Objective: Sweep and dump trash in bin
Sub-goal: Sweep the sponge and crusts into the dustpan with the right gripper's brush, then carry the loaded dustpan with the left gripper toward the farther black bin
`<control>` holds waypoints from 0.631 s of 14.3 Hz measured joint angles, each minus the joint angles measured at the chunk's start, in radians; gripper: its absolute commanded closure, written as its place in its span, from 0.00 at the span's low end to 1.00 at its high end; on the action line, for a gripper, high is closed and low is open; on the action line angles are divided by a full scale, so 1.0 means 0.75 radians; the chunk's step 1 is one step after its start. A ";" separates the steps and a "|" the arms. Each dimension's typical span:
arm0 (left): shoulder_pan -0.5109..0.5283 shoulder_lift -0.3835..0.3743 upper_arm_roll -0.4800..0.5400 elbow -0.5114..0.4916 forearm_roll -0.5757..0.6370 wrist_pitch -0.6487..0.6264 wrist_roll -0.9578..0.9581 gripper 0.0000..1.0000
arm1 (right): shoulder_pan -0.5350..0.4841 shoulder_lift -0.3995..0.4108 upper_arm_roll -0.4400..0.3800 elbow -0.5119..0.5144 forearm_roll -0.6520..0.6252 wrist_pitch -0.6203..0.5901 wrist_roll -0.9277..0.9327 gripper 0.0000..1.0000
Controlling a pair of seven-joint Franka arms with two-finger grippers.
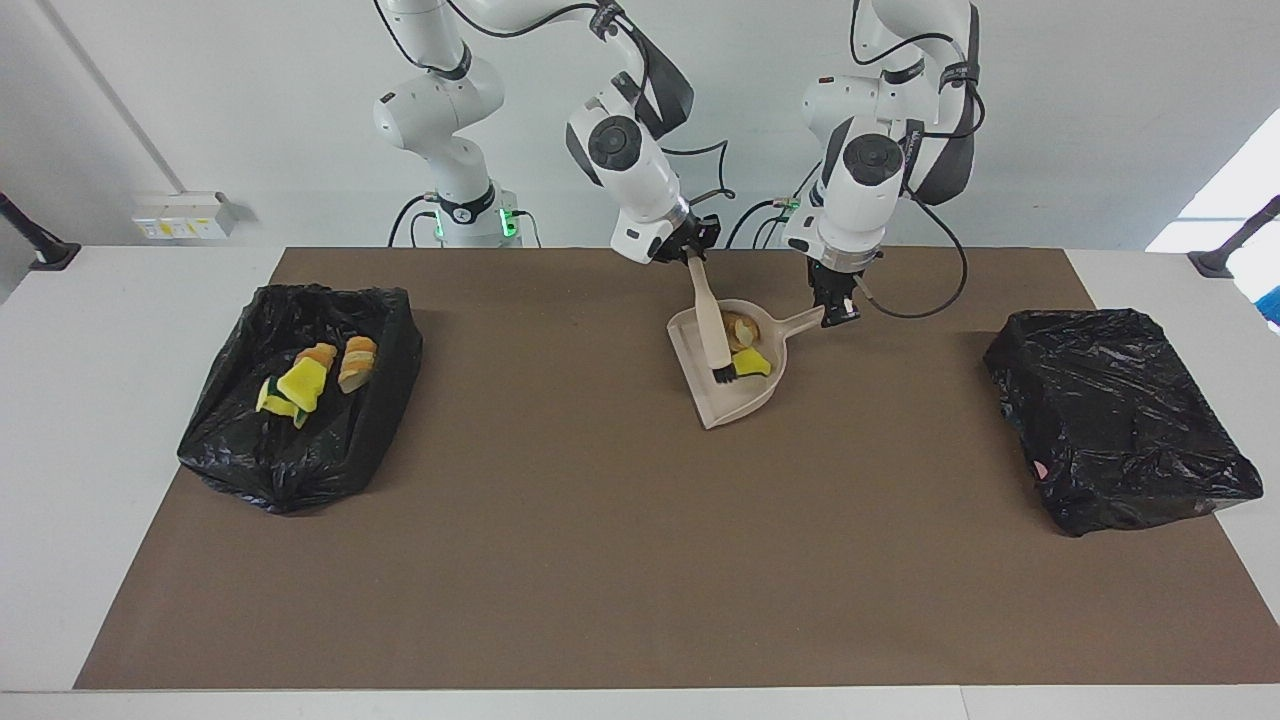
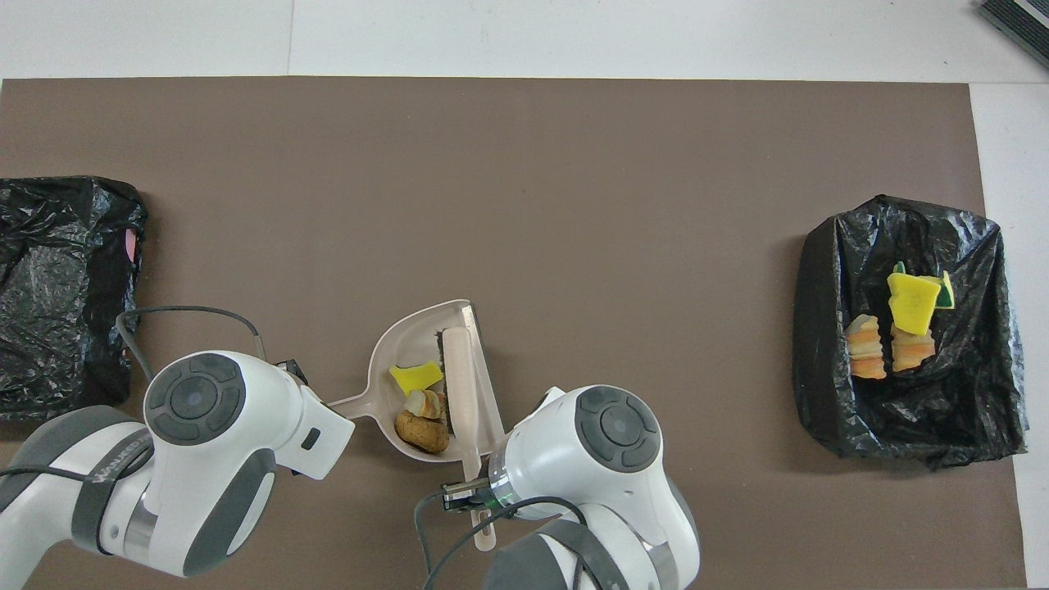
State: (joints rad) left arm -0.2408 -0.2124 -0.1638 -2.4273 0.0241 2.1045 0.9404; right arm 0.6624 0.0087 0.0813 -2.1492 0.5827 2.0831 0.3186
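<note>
Right end effector [image 1: 692, 254] pinched brush [image 1: 712, 330], bristles inside dustpan [image 1: 735, 405] beside trash [image 1: 748, 352]. Left end effector [image 1: 836, 310] gripped dustpan handle; overhead view hid both grips under wrists.

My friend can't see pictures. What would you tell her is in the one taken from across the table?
The right gripper sweeps a brush inside a beige dustpan that the left gripper holds by its handle; yellow and tan scraps lie in the pan. Black-lined bins sit at both table ends: one holds more scraps, the other is covered in black plastic.
</note>
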 measured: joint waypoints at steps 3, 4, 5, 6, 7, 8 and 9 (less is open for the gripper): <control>0.050 -0.002 0.009 0.004 0.000 0.010 -0.001 1.00 | -0.109 -0.069 -0.009 0.048 -0.149 -0.215 0.000 1.00; 0.071 -0.004 0.012 0.010 0.000 0.011 -0.001 1.00 | -0.128 -0.088 -0.011 0.067 -0.203 -0.283 0.006 1.00; 0.101 -0.009 0.015 0.022 0.000 0.010 -0.001 1.00 | -0.134 -0.102 -0.011 0.087 -0.262 -0.330 0.038 1.00; 0.133 -0.015 0.018 0.037 0.000 0.007 0.000 1.00 | -0.131 -0.109 -0.005 0.099 -0.305 -0.346 0.092 1.00; 0.166 -0.022 0.022 0.060 0.000 -0.003 0.001 1.00 | -0.122 -0.111 0.002 0.106 -0.330 -0.346 0.156 1.00; 0.196 -0.028 0.024 0.090 0.000 -0.025 0.002 1.00 | -0.109 -0.111 0.008 0.109 -0.343 -0.345 0.210 1.00; 0.226 -0.033 0.026 0.123 0.000 -0.054 0.002 1.00 | -0.087 -0.110 0.011 0.108 -0.351 -0.344 0.248 1.00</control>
State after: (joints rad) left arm -0.0715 -0.2371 -0.1444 -2.3349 0.0241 2.0639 0.9419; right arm 0.5969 -0.0742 0.0894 -2.0681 0.3191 1.8250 0.5046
